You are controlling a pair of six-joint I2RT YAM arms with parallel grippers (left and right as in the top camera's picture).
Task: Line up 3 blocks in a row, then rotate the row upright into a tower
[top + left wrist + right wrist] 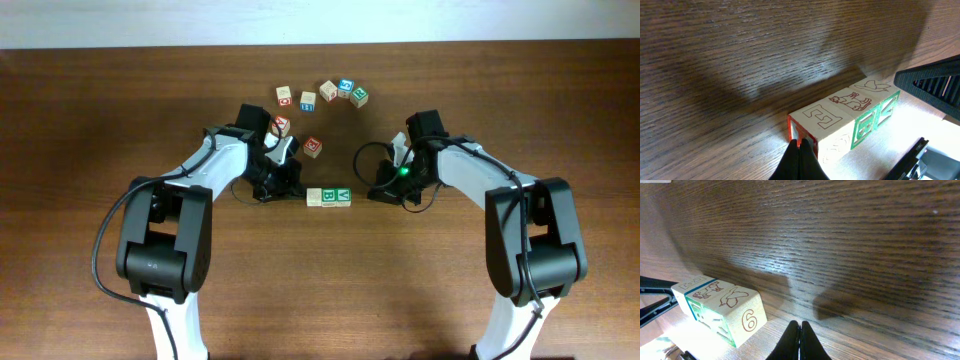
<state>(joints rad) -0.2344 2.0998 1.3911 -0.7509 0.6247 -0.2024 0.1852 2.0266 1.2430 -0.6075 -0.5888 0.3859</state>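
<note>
Right now my left claw (800, 161) is pinched together with nothing in it, and its tips sit right at one end of the blocks (847, 102). The three blocks lie side by side in one row, touching each other, on the brown table (740, 60) between my two arms. My right claw (800, 337) is pinched together too and holds nothing. It is low over the wood near the other end of the row, not touching it. More cubes (308, 100) sit scattered farther back.
</note>
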